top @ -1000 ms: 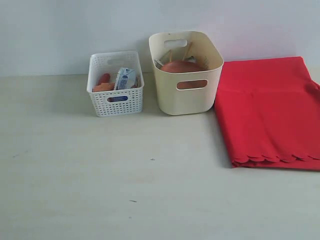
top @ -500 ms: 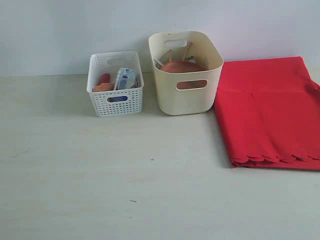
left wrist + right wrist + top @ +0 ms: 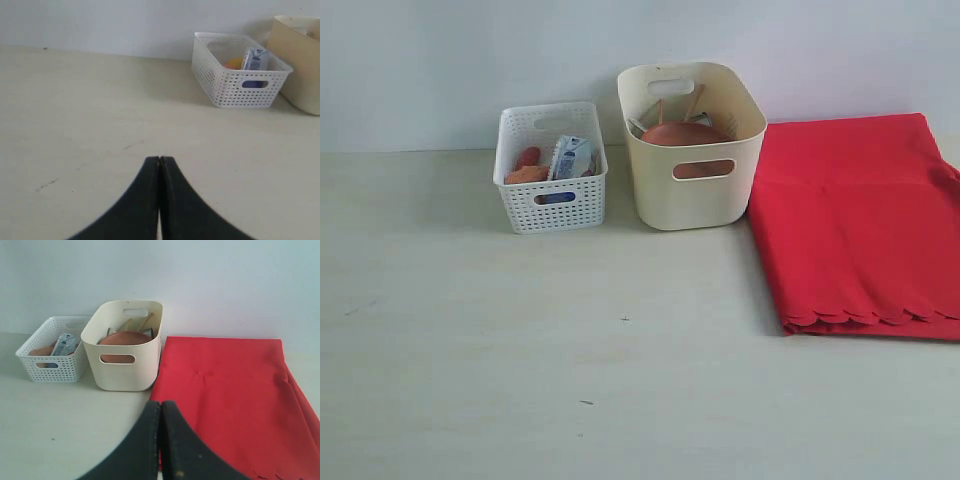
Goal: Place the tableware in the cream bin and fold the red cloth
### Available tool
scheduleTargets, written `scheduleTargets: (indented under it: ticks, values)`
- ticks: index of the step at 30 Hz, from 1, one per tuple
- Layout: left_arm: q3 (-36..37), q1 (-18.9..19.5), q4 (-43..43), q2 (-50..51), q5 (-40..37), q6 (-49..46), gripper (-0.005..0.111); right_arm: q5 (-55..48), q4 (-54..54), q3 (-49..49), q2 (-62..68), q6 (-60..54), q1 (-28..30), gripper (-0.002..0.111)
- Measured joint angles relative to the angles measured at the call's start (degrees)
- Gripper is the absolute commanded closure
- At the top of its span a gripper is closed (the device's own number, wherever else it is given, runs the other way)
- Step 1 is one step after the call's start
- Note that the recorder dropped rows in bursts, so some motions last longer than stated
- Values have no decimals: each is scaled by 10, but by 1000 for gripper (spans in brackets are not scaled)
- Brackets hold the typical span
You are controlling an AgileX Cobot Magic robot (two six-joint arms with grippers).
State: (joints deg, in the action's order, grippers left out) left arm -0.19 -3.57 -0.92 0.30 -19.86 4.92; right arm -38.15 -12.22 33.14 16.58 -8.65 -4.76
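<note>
R claw [image 3: 161, 403]: jaws were pressed fully together, nothing held.
L claw [image 3: 160, 159]: likewise closed tight, empty; seen above bare table [image 3: 75, 125].
Arms in ext. view: neither was seen there.
Cloth vs R claw: red cloth [image 3: 225, 385] was laid flat just ahead of the tips, its bin-side edge approx. in line w/ them; no contact was seen.
Cloth vs L claw: cloth was not seen from that wrist; judged well apart.
Cream bin [image 3: 125, 372]: stood upright against the cloth's far-left corner, touching or nearly so.
Tableware: brown plate [image 3: 127, 338] and chopsticks [image 3: 145, 320] were seen inside the bin; other pcs were hidden or too small to tell.
White basket [image 3: 240, 85]: stood just beside the bin, milk carton [image 3: 254, 59] inside.
Step in hand (judged): none; bin part and cloth fold looked done.
Fold state: cloth lay folded, doubled layers seen at the scalloped edge.
How done well (advice): the folded cloth should be left as it lies; the bin should be kept clear of.
</note>
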Motion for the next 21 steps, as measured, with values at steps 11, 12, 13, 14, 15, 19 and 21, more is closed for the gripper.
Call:
scheduleTargets:
  ticks: [11, 12, 13, 14, 15, 19, 21]
  values:
    - [0, 0, 2, 0, -11, 0, 107, 0, 0, 0, 0, 0, 0, 108]
    - [0, 0, 2, 0, -11, 0, 107, 0, 0, 0, 0, 0, 0, 108]
    - [0, 0, 2, 0, -11, 0, 107, 0, 0, 0, 0, 0, 0, 108]
    - [0, 0, 2, 0, -11, 0, 107, 0, 0, 0, 0, 0, 0, 108]
    - [0, 0, 2, 0, -11, 0, 107, 0, 0, 0, 0, 0, 0, 108]
    - [0, 0, 2, 0, -11, 0, 107, 0, 0, 0, 0, 0, 0, 108]
    - [0, 0, 2, 0, -11, 0, 107, 0, 0, 0, 0, 0, 0, 108]
